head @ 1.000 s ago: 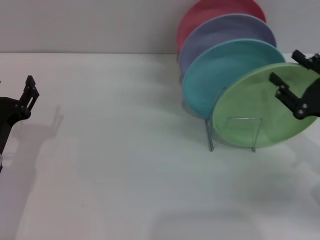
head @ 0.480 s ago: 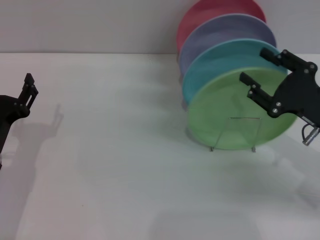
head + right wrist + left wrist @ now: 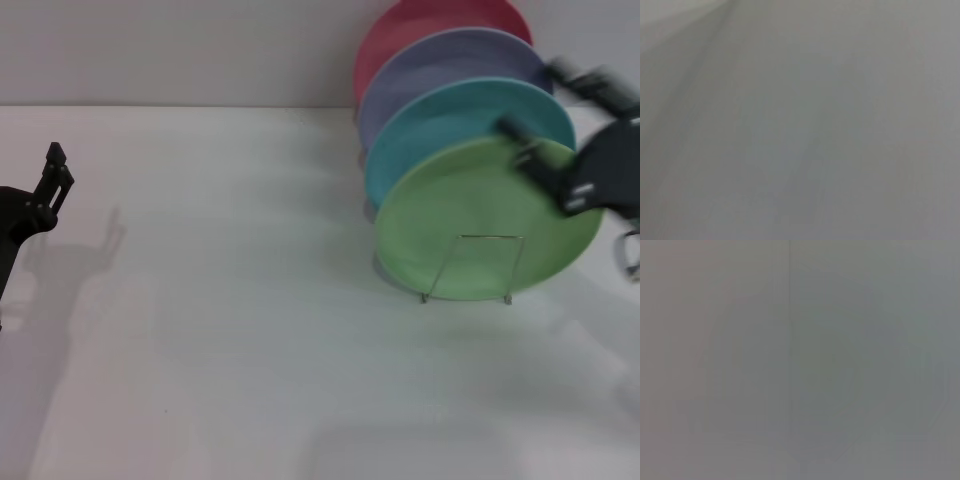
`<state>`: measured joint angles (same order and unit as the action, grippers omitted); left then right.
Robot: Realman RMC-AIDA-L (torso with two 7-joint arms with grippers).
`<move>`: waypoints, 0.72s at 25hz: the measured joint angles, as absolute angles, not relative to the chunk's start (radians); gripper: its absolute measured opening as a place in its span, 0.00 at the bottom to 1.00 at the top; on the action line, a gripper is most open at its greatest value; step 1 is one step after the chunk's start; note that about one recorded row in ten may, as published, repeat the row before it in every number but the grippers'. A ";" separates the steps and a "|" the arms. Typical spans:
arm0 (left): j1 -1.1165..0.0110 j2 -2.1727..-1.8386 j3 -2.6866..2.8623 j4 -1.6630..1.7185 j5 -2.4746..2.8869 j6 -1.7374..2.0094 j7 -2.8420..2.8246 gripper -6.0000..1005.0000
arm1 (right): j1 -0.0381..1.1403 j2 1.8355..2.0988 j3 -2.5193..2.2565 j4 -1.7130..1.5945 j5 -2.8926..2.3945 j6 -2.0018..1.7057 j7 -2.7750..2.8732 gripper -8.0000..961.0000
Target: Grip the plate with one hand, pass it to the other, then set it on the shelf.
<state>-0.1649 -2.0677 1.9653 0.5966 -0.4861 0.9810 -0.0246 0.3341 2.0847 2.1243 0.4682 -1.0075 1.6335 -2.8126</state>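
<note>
Right gripper [image 3: 560, 125], upper right of the head view: motion-blurred, finger outlines smeared, arm cut by the right edge. Left gripper [image 3: 50, 185], left edge: arm cut off, finger gap too small to judge. Blue plate [image 3: 440, 125], lavender plate [image 3: 440, 60] and red plate [image 3: 420, 20] each partly hidden by the next. Both wrist views show only featureless grey.

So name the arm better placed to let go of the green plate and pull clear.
Right: the right gripper is at the green plate's upper edge in the rack; the left gripper sits far off.
</note>
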 joint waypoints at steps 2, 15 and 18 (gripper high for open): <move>-0.160 -2.068 1.963 0.596 -0.487 0.989 -0.025 0.79 | 0.303 2.085 2.127 0.443 -0.858 1.683 -2.811 0.61; -0.191 -2.072 1.969 0.398 -0.482 1.191 -0.025 0.79 | 0.115 2.093 2.124 0.251 -0.133 1.587 -2.701 0.87; -0.206 -2.073 1.969 0.368 -0.481 1.222 -0.025 0.79 | 0.105 2.093 2.109 0.237 -0.135 1.585 -2.704 0.87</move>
<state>-0.2062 -2.0735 1.9694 0.3681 -0.4806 1.2215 -0.0245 0.1053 2.0928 2.1089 0.2373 -0.1349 1.5848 -2.7040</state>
